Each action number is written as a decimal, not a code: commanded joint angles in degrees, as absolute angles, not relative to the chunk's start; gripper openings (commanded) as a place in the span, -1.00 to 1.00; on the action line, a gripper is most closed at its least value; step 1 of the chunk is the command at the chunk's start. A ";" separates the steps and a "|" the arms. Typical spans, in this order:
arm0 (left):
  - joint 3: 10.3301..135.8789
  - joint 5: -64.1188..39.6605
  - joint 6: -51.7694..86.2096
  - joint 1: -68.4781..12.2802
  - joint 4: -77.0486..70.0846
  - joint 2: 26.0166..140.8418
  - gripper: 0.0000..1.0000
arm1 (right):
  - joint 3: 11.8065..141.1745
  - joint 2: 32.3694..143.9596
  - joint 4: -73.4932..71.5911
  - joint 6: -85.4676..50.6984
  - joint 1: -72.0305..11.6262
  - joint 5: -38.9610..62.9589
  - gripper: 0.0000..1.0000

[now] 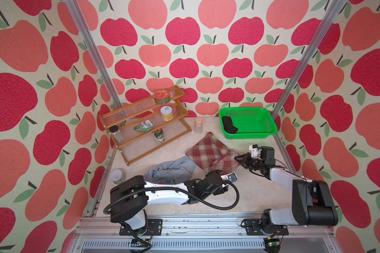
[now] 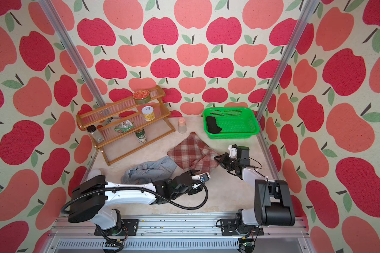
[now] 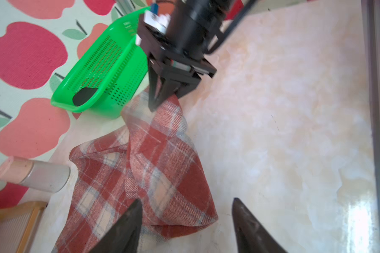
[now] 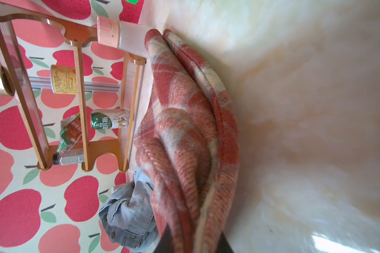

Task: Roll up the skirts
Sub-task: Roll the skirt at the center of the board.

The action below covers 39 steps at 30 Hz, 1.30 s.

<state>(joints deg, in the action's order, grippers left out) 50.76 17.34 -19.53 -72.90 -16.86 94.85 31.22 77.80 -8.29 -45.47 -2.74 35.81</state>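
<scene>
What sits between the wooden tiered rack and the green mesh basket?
A small clear bottle with a pink cap stands there, touching neither wooden rack nor green basket; both top views show it.

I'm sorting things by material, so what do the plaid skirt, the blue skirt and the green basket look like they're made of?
Plaid skirt: thick woven cloth, probably wool or brushed flannel, judging by its fuzzy, ribbed, matte surface.
Blue skirt: light-washed denim, with stitched seams and buttons that look like metal.
Green basket: glossy moulded plastic with perforated mesh walls.
</scene>
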 commanded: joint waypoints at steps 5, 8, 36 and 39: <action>53.71 17.26 -20.31 -73.28 -23.40 100.23 0.99 | 30.76 72.39 1.48 -40.82 -0.25 34.29 -0.89; 56.09 17.21 -20.48 -73.30 -22.92 103.59 0.99 | 30.50 72.60 1.25 -41.17 0.50 34.87 -0.89; 74.59 38.53 -29.38 -73.54 -18.56 126.50 -0.31 | 31.78 74.53 3.60 -39.78 3.59 35.95 -0.88; 75.45 38.11 -29.84 -73.47 -16.14 126.92 -0.64 | 32.01 74.78 3.87 -39.39 4.40 36.33 -0.88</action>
